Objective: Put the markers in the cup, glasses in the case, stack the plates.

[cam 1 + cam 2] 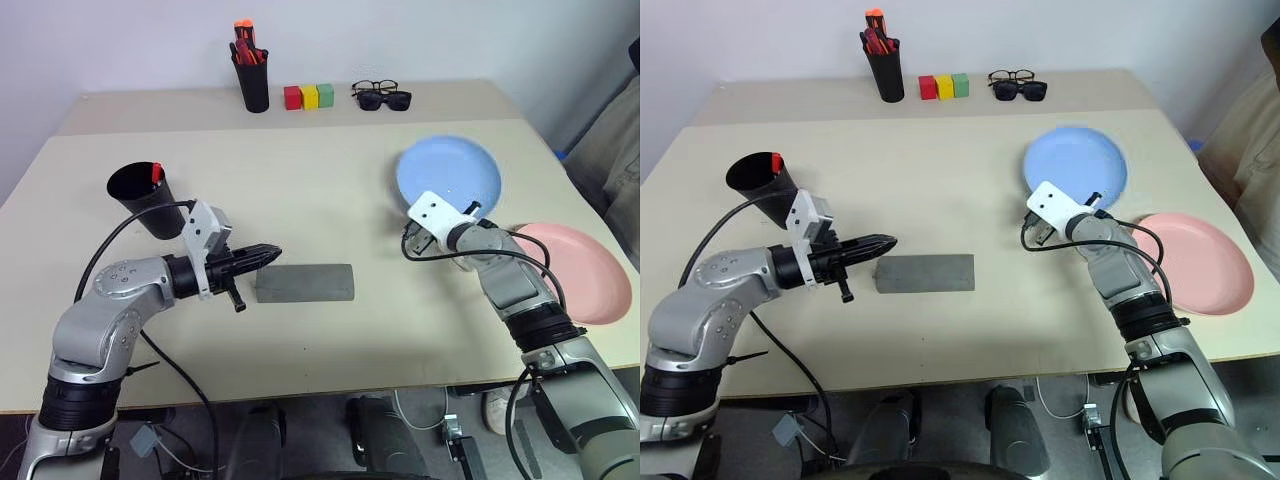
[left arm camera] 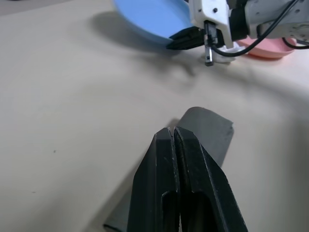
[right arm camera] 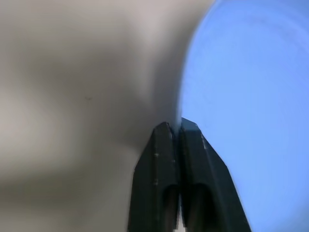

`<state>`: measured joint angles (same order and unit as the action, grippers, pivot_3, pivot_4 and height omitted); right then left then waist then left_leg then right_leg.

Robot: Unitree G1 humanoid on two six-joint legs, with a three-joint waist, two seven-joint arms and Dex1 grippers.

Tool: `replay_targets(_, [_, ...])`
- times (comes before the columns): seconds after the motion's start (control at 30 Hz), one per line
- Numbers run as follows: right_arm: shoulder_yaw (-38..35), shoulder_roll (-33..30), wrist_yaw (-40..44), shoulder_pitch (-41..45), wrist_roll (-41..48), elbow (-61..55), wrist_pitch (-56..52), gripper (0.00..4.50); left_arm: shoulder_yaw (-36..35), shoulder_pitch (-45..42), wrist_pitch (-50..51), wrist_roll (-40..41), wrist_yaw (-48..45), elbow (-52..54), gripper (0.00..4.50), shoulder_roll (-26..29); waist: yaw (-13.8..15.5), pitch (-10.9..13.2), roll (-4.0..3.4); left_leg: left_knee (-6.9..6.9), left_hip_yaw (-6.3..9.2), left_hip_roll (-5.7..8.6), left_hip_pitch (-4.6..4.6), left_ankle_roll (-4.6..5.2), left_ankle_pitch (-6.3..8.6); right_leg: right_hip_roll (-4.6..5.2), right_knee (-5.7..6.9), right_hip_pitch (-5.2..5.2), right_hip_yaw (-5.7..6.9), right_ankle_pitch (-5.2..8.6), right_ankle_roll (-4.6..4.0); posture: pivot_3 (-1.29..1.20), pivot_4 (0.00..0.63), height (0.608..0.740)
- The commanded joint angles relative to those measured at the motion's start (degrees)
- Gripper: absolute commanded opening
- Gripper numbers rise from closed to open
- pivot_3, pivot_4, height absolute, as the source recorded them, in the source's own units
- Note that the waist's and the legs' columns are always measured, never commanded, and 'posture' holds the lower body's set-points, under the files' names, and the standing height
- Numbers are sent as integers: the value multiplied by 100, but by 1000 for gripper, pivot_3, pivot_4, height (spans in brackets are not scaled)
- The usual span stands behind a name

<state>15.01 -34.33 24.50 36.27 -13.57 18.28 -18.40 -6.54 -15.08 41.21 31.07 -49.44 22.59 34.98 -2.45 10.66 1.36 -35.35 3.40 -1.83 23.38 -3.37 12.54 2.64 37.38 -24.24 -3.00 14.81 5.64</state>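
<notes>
The black cup [image 1: 138, 198] stands at the left, tilted, with a red marker [image 1: 157, 172] poking out of it. The grey case [image 1: 305, 283] lies closed mid-table. Just left of the case's end hovers my left gripper [image 1: 272, 252], shut and holding nothing. The light blue plate [image 1: 450, 175] lies at the right, the pink plate [image 1: 575, 272] nearer and further right, apart from it. My right gripper [image 3: 176, 126] is shut on the blue plate's near-left rim. The glasses are in view.
At the back stand a narrower black cup of orange-red pens [image 1: 250, 70], three coloured blocks [image 1: 308, 96], and black sunglasses with a clear pair [image 1: 381, 95]. The table's near edge runs well below the case.
</notes>
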Motion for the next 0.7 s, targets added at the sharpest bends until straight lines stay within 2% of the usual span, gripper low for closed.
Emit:
replay_targets(0.03, [-200,-211,-128,-32,-233,-475,363,30,-96,13,-13,180,127,211,0,8,0,1,-2,0,0,0,0,0,0,0,0,0,0,0,0,0,150,740])
replay_targets(0.13, [-385,-622,12,-335,-391,-1308,416,30,18,-78,-97,197,139,83,0,-29,14,3,-5,0,0,0,1,0,0,0,0,0,0,0,0,0,150,740])
replay_targets(0.23, [-943,-1071,346,-921,-207,-2409,-51,30,155,-219,-165,197,56,-118,0,-67,63,4,-6,1,0,1,4,0,0,1,-5,0,1,1,1,0,150,740])
replay_targets(0.37, [-2353,-1690,1099,-2387,198,-4022,-970,30,517,-512,-348,121,-255,-485,0,-138,161,3,-6,0,1,1,1,1,1,-1,-11,6,2,1,1,0,150,740])
replay_targets(0.5, [-3626,-1804,1661,-3929,308,-4966,-1518,30,929,-945,-614,-59,-537,-1025,0,-291,183,2,-8,-4,0,2,1,1,1,0,-15,13,2,1,2,0,150,740])
replay_targets(0.6, [-4002,-1683,1867,-4714,383,-5269,-1677,30,1172,-1246,-811,-185,-671,-1409,0,-490,152,-1,-9,-7,1,2,-4,1,1,-2,-17,22,3,2,2,0,150,740])
replay_targets(0.7, [-4025,-1688,1803,-4948,331,-5193,-1710,1048,1273,-1289,-950,-279,-743,-1480,0,-542,19,-3,-14,-9,-3,1,-13,2,2,-4,-18,26,-2,3,1,0,150,740])
